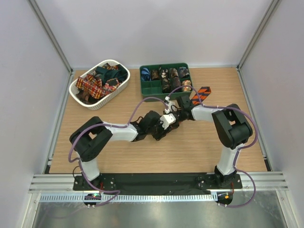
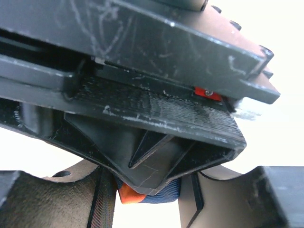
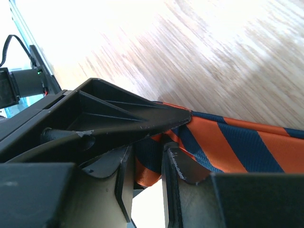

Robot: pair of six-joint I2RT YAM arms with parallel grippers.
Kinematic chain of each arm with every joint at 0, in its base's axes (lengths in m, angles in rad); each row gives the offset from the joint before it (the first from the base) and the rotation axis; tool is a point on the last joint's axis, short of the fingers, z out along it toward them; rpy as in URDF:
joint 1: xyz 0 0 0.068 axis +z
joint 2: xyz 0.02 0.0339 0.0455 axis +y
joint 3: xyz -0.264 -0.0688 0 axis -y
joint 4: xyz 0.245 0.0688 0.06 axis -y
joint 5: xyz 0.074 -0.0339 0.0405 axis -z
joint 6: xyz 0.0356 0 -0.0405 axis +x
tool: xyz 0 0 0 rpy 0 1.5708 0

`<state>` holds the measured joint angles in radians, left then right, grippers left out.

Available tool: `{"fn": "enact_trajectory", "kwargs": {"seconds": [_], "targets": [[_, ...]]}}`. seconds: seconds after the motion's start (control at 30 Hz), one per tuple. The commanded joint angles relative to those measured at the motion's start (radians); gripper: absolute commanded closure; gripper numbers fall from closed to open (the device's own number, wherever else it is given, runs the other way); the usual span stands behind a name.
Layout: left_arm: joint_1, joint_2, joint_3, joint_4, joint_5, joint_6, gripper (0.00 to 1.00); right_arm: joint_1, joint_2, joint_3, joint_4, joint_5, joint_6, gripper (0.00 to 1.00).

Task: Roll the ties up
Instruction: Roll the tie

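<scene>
Basket [image 1: 105, 100] with ties [image 1: 97, 81] in it sits far left on the worktop [image 1: 190, 147]; tray [image 1: 151, 87] just right of it, rolled ties [image 1: 172, 77] in its back and right compartments. Left end effector [image 1: 167, 124] and right end effector [image 1: 179, 114] meet mid-worktop before the tray, left one nearer. A tie [image 1: 201, 93] lies right-front of the tray, one end between the right end effector's fingers.

Orange-and-navy striped tie [image 3: 247, 142], green tray [image 1: 149, 88] (white basket [image 1: 105, 100])
</scene>
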<state>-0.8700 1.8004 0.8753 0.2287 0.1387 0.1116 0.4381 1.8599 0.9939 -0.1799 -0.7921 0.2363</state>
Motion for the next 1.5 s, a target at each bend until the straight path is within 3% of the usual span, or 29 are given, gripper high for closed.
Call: {"fn": "enact_trajectory", "kwargs": {"seconds": [0.0, 0.17, 0.3, 0.53, 0.6, 0.63, 0.7, 0.97, 1.3, 1.47], "targets": [[-0.003, 0.045, 0.022, -0.143, -0.033, 0.003, 0.7, -0.015, 0.047, 0.003, -0.041, 0.227, -0.032, 0.87], [-0.003, 0.066, 0.073, -0.21, -0.042, -0.02, 0.73, -0.018, 0.081, 0.028, -0.066, 0.307, -0.032, 0.86], [-0.003, 0.083, 0.108, -0.248, -0.015, -0.018, 0.87, -0.018, 0.097, 0.038, -0.073, 0.338, -0.014, 0.86], [-0.001, 0.083, 0.128, -0.292, -0.034, -0.024, 0.87, -0.018, 0.114, 0.04, -0.082, 0.387, 0.02, 0.83], [-0.001, 0.074, 0.12, -0.29, -0.034, -0.026, 0.8, -0.021, 0.122, 0.037, -0.076, 0.358, 0.032, 0.83], [-0.003, 0.07, 0.111, -0.275, -0.037, -0.032, 0.71, -0.025, 0.131, 0.022, -0.014, 0.27, 0.044, 0.84], [-0.003, 0.063, 0.094, -0.25, -0.037, -0.032, 0.68, -0.024, 0.148, 0.022, -0.007, 0.237, 0.05, 0.87], [-0.003, 0.037, 0.068, -0.18, -0.033, -0.021, 0.59, -0.041, 0.235, 0.055, -0.006, 0.145, 0.038, 0.98], [0.005, -0.07, -0.036, -0.06, -0.014, -0.009, 0.41, -0.064, 0.286, 0.072, 0.005, 0.1, 0.055, 0.99], [0.017, -0.082, -0.048, -0.04, -0.014, -0.004, 0.38, -0.064, 0.294, 0.074, 0.007, 0.103, 0.055, 0.99]]}}
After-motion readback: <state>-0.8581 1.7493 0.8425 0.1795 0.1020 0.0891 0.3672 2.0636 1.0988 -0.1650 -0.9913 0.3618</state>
